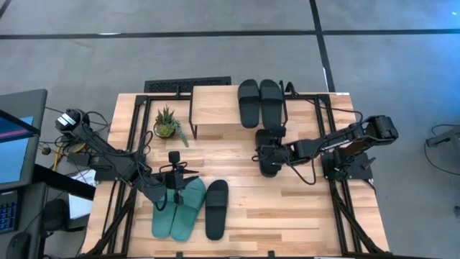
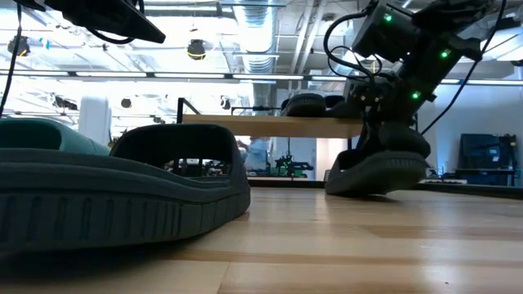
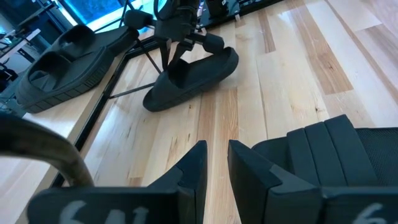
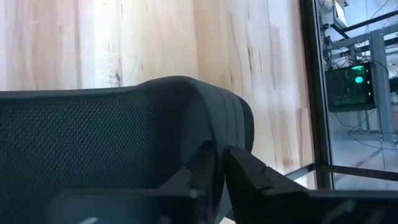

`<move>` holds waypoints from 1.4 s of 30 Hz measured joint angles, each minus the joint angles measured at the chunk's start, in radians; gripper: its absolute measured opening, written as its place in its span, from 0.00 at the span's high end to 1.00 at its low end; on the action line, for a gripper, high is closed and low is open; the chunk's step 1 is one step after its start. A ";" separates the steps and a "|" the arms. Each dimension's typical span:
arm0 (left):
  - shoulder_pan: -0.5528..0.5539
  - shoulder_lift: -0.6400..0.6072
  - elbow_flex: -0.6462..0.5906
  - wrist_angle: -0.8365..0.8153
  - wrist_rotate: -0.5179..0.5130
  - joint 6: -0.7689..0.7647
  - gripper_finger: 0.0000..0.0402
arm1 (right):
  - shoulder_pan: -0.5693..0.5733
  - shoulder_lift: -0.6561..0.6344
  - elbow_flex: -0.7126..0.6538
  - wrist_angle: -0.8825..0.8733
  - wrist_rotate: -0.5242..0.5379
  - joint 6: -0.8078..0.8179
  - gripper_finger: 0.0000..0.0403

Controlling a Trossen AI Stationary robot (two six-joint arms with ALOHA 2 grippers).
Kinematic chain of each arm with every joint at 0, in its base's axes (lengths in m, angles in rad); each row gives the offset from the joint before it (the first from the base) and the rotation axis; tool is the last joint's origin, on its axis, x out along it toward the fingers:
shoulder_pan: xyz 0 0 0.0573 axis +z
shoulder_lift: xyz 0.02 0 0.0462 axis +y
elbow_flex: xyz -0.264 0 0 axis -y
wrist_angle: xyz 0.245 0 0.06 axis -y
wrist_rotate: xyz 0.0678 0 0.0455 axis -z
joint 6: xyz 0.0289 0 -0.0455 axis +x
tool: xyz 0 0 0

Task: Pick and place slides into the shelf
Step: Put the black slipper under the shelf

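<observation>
- Nearest the front edge of the counter (image 1: 302, 216) lie the teal slides (image 1: 178, 208), side by side, with a lone black slide (image 1: 216, 208) just beside them, all with their long axes running front to back.
- The left hand (image 1: 172, 180) hovers over the back ends of the teal slides, its fingers slightly parted and holding nothing; a slide's strap shows just beside them in the left wrist view.
- Further in, the right hand (image 1: 267, 155) is clamped on the strap of a black slide (image 2: 377, 167), one finger inside the strap and one outside. The low view shows this slide tilted, one end raised while the other seems to touch the boards.
- The shelf (image 1: 215, 108) stands just behind that held slide, towards the far edge. The right arm is much the nearer to it.
- A black pair (image 1: 259, 102) already sits at the shelf, long axes front to back; the held slide lines up roughly the same way, so I'd judge a short carry straight back.
- A small potted plant (image 1: 167, 124) stands left of the shelf.
- I can read no brand or writing on anything.
</observation>
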 joint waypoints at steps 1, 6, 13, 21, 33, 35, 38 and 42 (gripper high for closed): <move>0.000 0.000 0.000 0.000 0.000 0.000 0.86 | 0.004 0.000 0.000 0.000 0.005 0.000 0.90; 0.000 0.000 0.000 0.000 0.000 0.000 0.86 | 0.016 -0.001 0.000 0.001 0.020 0.000 0.81; 0.000 0.000 0.000 0.001 0.000 0.000 0.86 | 0.016 -0.063 0.000 -0.001 0.023 0.006 0.78; 0.000 0.000 0.000 0.002 0.000 0.000 0.86 | 0.037 -0.167 0.001 -0.061 0.024 0.032 0.78; 0.000 0.000 0.000 0.000 0.000 0.006 0.86 | 0.239 -0.231 0.002 -0.101 -0.022 0.207 0.85; 0.000 0.000 0.000 0.000 0.000 0.006 0.86 | 0.264 -0.217 0.002 -0.114 -0.062 0.255 0.87; 0.000 0.000 0.000 -0.004 0.000 0.007 0.86 | 0.298 -0.178 0.002 -0.113 -0.102 0.326 0.89; 0.000 0.000 0.000 -0.006 0.000 0.007 0.86 | 0.340 -0.122 0.002 -0.074 -0.134 0.372 0.92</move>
